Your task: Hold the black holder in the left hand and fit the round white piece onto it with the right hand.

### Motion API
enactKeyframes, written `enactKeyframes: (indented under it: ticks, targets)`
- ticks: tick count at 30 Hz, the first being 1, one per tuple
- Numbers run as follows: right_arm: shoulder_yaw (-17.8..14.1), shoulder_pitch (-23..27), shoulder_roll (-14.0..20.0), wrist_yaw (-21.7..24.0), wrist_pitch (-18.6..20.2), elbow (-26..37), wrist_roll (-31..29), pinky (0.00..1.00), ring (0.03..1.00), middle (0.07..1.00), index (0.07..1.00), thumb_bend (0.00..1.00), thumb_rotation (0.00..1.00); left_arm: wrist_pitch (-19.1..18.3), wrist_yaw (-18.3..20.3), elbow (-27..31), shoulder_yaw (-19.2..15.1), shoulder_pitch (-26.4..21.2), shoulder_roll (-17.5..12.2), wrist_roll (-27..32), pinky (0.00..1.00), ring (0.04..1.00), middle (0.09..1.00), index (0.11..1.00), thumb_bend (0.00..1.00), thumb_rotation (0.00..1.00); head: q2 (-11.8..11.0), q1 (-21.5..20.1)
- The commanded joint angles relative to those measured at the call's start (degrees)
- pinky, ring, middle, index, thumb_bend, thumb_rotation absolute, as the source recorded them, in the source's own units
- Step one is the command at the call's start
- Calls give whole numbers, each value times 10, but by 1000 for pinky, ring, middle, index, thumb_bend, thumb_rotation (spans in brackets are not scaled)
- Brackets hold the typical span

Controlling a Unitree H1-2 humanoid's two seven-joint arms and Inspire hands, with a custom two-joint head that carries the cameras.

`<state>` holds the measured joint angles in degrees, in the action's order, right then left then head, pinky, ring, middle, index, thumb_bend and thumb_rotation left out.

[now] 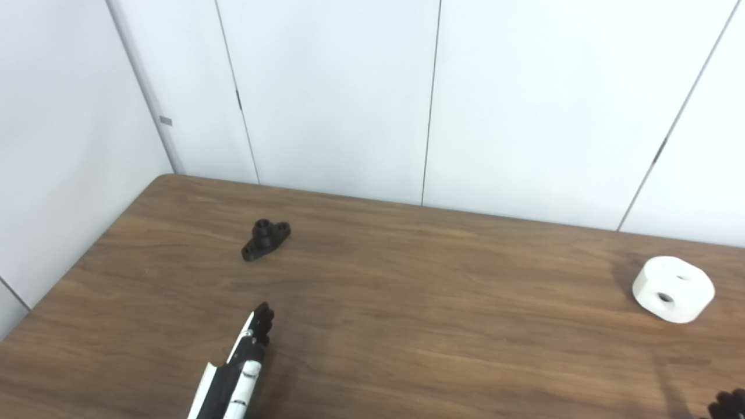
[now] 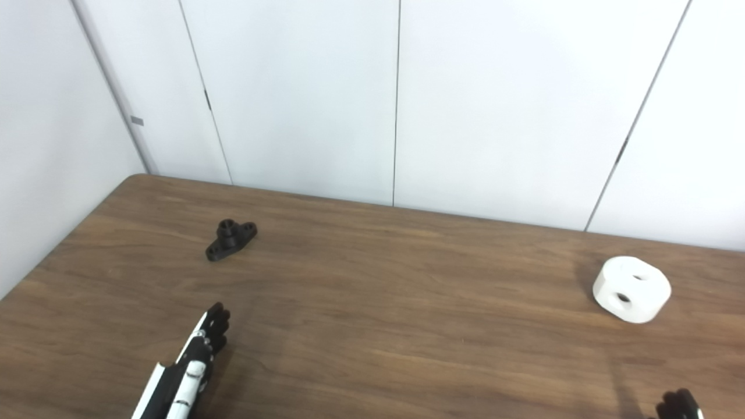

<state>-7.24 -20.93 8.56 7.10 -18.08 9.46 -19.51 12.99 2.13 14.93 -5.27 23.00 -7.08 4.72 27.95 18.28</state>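
The black holder lies flat on the wooden table, toward the far left, with its short boss pointing up. The round white piece rests near the table's right side, holes showing in its top and side. My left hand comes up from the bottom edge, fingers stretched straight toward the holder, a good way short of it and holding nothing. Only the dark fingertips of my right hand peek in at the bottom right corner, well below the white piece.
White wall panels stand close behind the table's far edge and along its left side. The table's left edge runs diagonally near the holder.
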Motion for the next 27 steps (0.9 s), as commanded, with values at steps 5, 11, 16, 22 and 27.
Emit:
enactKeyframes:
  ticks: [5, 11, 16, 22, 27]
  targets:
    - [-6, 4, -6, -5, 25, -48, -3, 1000, 1000, 989, 972, 652, 994, -20, -11, 3, 12, 5, 21, -22, 1000, 1000, 980, 1000, 492, 744, 4, -2]
    - [-7, -1, -6, -9, 30, -41, 0, 1000, 999, 979, 964, 676, 1000, -47, -35, 56, 7, -7, 9, -122, 947, 971, 959, 982, 506, 412, 6, -6]
    - [-8, -1, -5, -11, 28, -45, 11, 1000, 985, 965, 950, 678, 1000, -94, -40, 98, -7, -47, -2, -138, 954, 970, 948, 967, 606, 276, 9, -13]
    - [-11, -1, -8, -15, 30, -44, 16, 1000, 964, 949, 930, 694, 1000, -170, -31, 134, -13, -98, -27, -189, 955, 970, 949, 958, 711, 265, 9, -15]
    - [-11, 0, -8, -9, 25, -50, 12, 986, 958, 942, 920, 689, 987, -261, -13, 170, -17, -137, -51, -303, 958, 979, 983, 947, 749, 329, 10, -17]
